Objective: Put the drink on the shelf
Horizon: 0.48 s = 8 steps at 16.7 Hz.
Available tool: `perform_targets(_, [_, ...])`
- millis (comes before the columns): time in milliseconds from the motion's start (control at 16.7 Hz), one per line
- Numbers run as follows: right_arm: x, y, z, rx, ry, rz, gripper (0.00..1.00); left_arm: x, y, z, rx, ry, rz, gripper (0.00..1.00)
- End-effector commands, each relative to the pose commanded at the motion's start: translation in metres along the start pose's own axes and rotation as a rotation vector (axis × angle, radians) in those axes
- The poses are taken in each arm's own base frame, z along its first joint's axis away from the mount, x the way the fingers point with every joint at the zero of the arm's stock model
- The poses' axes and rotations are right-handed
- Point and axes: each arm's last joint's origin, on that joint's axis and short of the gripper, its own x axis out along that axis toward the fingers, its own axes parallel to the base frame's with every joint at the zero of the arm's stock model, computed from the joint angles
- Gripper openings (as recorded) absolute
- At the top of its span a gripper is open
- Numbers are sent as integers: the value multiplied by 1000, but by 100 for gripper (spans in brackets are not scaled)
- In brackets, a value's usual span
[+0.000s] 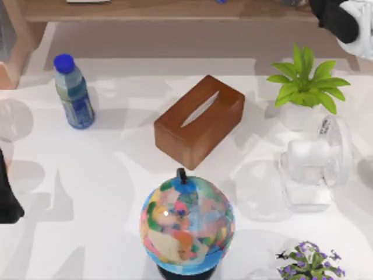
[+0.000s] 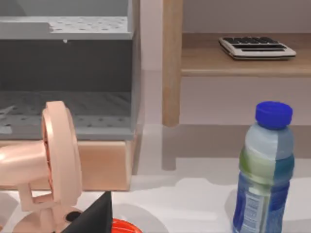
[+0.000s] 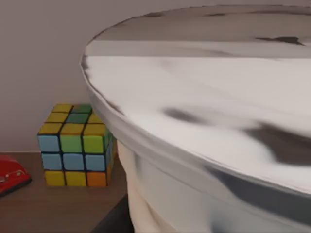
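Two arms are at the worktop [image 1: 116, 192], and the working one is the right: the right gripper [image 1: 330, 17] is up over the back right corner, above the right end of the shelf [image 1: 175, 10]. The right wrist view looks straight onto the drink [image 3: 204, 121], a round container mottled pale and dark grey, very close to the camera and so probably in the claw. Whether the claw is pinching it or has let go I cannot tell. Its base is hidden, so contact with the wood cannot be told either.

By my judgement the step in hand is setting it down. Done well, that means lowering it upright until the base sits flat on the board, well in from the front lip, and only then spreading the claw and lifting straight up, so nothing drags it over.

On the shelf just beside the drink stands a colour cube [image 3: 77, 145], with a red object [image 3: 9, 177] further along. Both are near enough to be knocked by a sideways slide. A calculator [image 2: 256, 47] lies further toward the shelf's left end.

On the worktop, a potted plant [image 1: 306, 87] and a white fan [image 1: 317, 166] stand near the right edge, below the arm's way back. A tissue box [image 1: 199, 121] sits mid-worktop, a globe [image 1: 186, 224] at the front edge and a blue-capped bottle [image 1: 74, 93] toward the back left. The left arm [image 1: 7, 201] is parked at the left edge.
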Motion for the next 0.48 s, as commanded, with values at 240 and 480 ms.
perform_targets(240, [16, 1, -12, -3, 3, 2, 0, 0, 0, 0, 0, 0, 0, 100])
perform_targets(480, [18, 1, -14, -2, 2, 1, 0, 0, 0, 0, 0, 0, 0, 100])
